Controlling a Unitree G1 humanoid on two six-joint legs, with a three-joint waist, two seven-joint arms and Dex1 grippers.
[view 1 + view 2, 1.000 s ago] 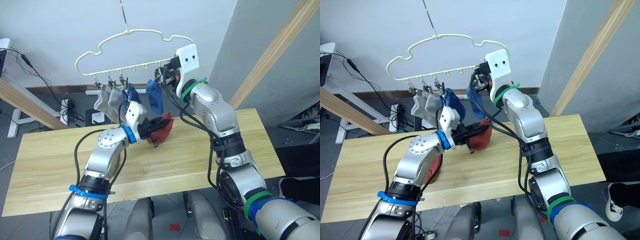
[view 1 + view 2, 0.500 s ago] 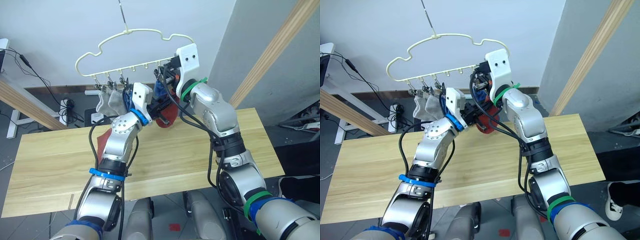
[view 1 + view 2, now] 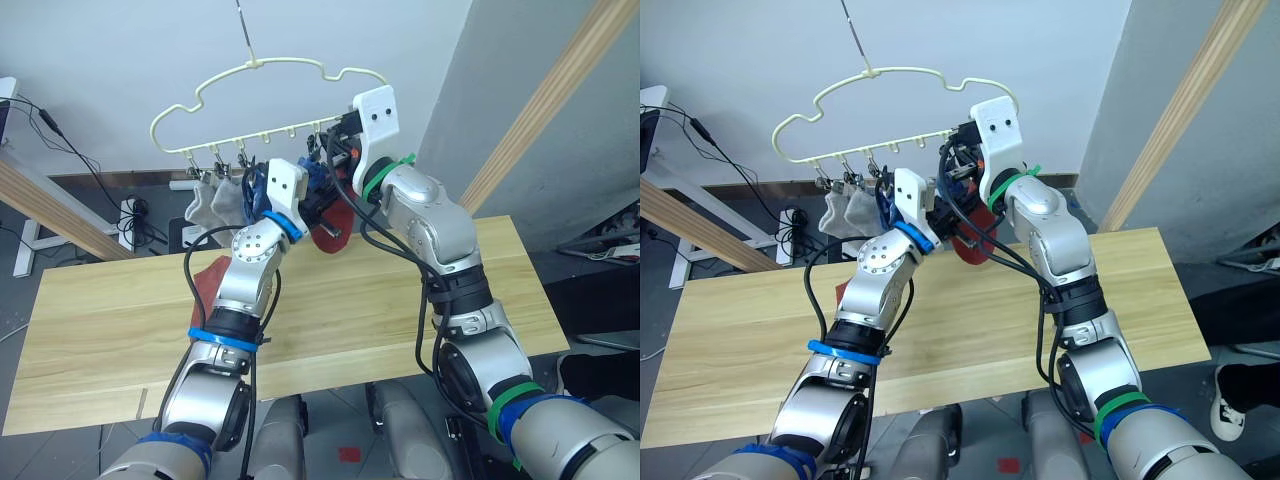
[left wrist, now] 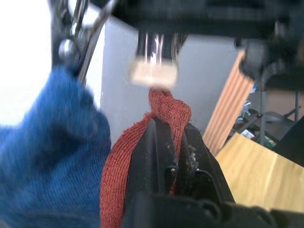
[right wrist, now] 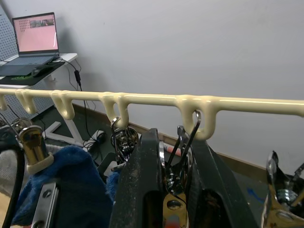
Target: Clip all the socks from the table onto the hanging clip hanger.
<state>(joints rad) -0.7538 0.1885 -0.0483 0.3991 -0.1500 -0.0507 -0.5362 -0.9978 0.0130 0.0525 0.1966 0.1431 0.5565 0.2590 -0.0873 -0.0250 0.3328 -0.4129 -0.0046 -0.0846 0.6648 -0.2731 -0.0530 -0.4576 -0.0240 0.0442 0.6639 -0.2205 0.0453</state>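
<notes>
Your left gripper (image 4: pixel 170 137) is closed on a rust-red sock (image 4: pixel 161 114), and compared with one second ago it has moved this sock slightly up and sideways to just under the clip hanger (image 3: pixel 270 80). Your right gripper (image 5: pixel 172 156) has its fingers pressed on a dark metal clip (image 5: pixel 183 142) of the hanger bar, as before; two grey socks (image 3: pixel 215 205) and two blue socks (image 4: pixel 52 156) already hang there, and a second red sock (image 3: pixel 207 280) lies on the table behind the left arm

Red sock (image 4: pixel 164 114) ribbed knit cloth; clip (image 5: pixel 183 147) shiny metal.
</notes>
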